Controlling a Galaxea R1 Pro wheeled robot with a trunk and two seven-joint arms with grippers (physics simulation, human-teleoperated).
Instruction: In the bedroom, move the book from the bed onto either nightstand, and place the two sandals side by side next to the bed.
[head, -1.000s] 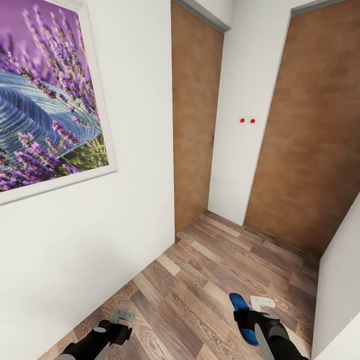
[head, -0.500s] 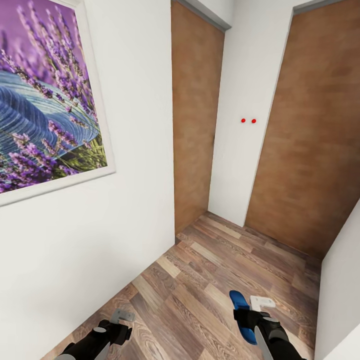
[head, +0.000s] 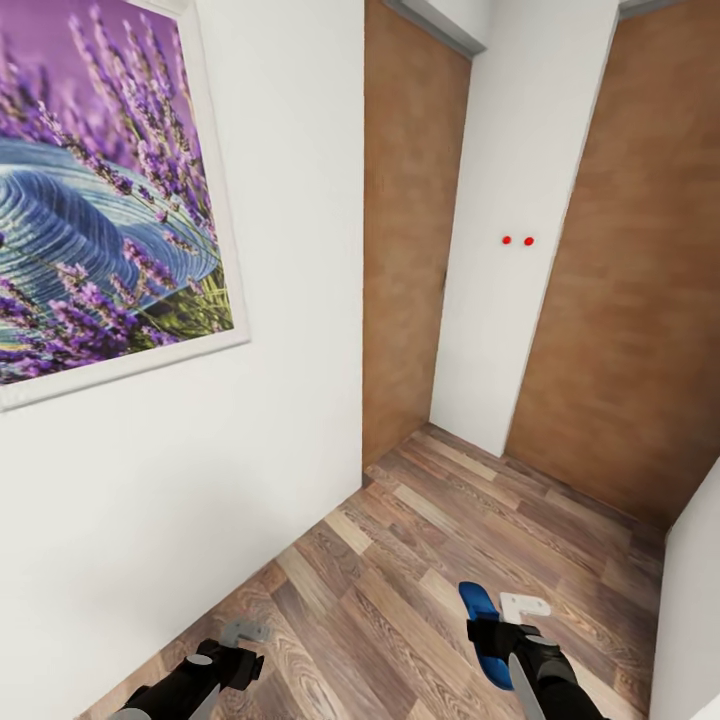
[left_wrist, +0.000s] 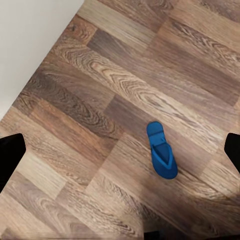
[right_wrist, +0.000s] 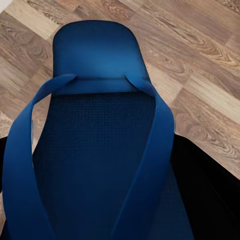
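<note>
Nearest, at the bottom of the head view, the right pincer (head: 505, 640) is clenched on a blue sandal (head: 486, 633), which it holds above the floor (head: 420, 560); the sandal's rounded end sticks out forward past the black wrist, and a pale finger (head: 524, 605) shows just beside it. The right wrist view looks straight along this held sandal (right_wrist: 97, 135) — its textured sole, the two broad straps drawing together away from the rounded end, and dark pincer parts on both sides beneath it. At the lower left of the head view the left pincer (head: 243, 634) hangs over the wood planks with nothing between its fingers; the left wrist view shows its dark fingertips (left_wrist: 10, 155) spread wide apart at the frame's edges, so it is released. Between those fingertips, down on the floor, lies the second sandal (left_wrist: 161, 150), flat, straps up, well clear of the white wall (left_wrist: 30, 35). Farther off, the plank floor runs into a narrow recess. A white wall on the robot's left carries a large white-framed picture of purple lavender (head: 100, 190). Beyond it stand two tall brown panels (head: 410, 230) with a white pillar (head: 520, 200) between them — two small red dots (head: 517, 241) sit side by side on the pillar.
</note>
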